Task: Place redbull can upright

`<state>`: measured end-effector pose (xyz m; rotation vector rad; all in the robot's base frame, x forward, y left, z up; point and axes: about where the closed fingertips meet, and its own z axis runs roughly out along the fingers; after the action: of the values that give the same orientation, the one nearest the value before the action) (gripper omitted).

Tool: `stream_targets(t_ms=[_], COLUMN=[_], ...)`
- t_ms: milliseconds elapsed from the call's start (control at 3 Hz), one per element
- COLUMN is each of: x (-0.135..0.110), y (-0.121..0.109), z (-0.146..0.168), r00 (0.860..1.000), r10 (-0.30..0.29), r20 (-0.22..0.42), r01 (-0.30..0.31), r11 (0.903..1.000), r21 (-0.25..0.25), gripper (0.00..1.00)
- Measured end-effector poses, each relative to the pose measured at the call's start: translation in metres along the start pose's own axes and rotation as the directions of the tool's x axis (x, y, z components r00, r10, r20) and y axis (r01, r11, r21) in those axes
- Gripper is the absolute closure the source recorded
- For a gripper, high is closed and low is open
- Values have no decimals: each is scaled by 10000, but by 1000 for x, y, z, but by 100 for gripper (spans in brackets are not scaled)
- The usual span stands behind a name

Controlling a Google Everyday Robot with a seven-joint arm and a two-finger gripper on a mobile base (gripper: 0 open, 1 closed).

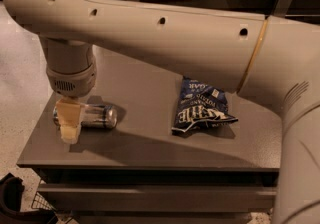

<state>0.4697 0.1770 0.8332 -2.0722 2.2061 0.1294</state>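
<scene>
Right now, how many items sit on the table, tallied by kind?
Drink cans: 1, the redbull can, lying on its side near the left edge of the table, with the gripper down at its left end.
Chip bags: 1, the dark blue chip bag, right of centre.
Total: 2.
</scene>
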Motion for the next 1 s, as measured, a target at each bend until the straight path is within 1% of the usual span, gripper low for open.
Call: stream_targets(t_ms=[333,667,1000], x=[0,-1,-1], y=[0,1,1], z=[0,-1,-1], r00=[10000,10000,10000], r10=[-13,-24,-30], r20=[15,34,44], r01=[13,24,30], r11=[10000,10000,10000], r21=[25,57,74], gripper=[39,70,92])
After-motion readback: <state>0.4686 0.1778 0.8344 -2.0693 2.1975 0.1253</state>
